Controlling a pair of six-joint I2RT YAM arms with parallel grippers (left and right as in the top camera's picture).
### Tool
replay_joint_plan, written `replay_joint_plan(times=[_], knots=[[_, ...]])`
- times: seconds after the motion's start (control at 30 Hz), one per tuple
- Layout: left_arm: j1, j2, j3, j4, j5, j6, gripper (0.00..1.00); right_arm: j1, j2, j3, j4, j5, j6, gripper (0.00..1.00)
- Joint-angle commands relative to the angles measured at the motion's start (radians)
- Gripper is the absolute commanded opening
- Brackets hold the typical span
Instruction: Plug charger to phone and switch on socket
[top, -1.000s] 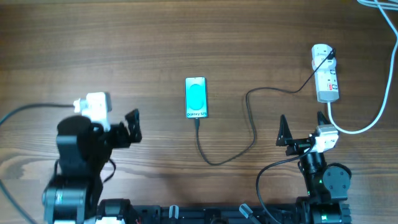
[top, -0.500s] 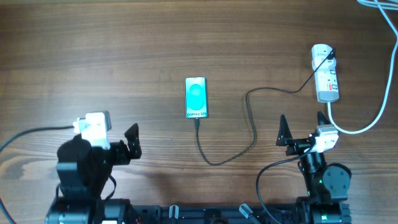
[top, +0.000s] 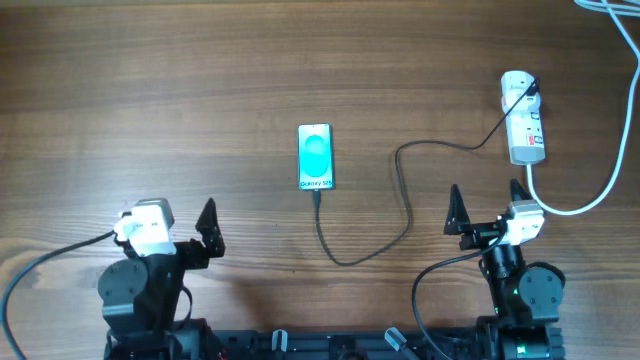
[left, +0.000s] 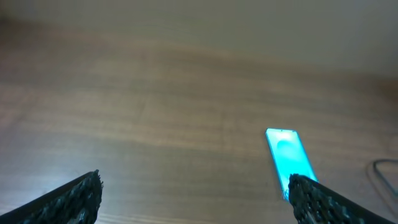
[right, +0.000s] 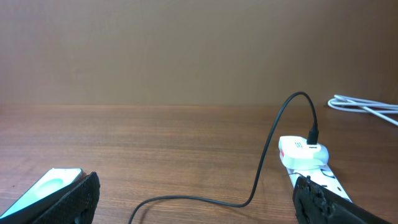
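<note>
The charger (top: 405, 190) seems plugged into the phone (top: 315, 157) mid-table and the socket (top: 523, 130) at far right, so only switching it on seems to remain; left gripper (left: 194, 182) and right gripper (top: 485, 190) hang open, empty.

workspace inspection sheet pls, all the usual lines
surface: brown wood-grain table
job's things: phone lit cyan, flat mid-table; charger runs from phone's near end to socket; switch state unclear
clutter: nothing seen
grippers: left gripper open, empty; right gripper open, empty
cables: white cord loops from socket off the far right edge
surroundings: plain tan wall beyond table
</note>
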Motion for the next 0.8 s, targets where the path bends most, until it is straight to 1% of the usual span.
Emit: replay_joint_plan(times=[0.0,0.2,0.3,0.77], knots=[[0.008,-0.055,-0.067,0.064,0.037,0.018,1.00,-0.005,-0.012,-0.002,0.001,0.016,-0.013,1.00],[0.006,-0.123,-0.185,0.210,0.037,-0.069,1.00,-0.005,-0.012,-0.002,0.001,0.016,-0.013,1.00],[0.002,-0.150,-0.235,0.268,0.040,-0.087,1.00,-0.005,-0.012,-0.001,0.001,0.016,-0.013,1.00],[0.001,-0.193,-0.354,0.459,0.041,-0.079,1.00,-0.005,-0.012,-0.001,0.001,0.016,-0.013,1.00]])
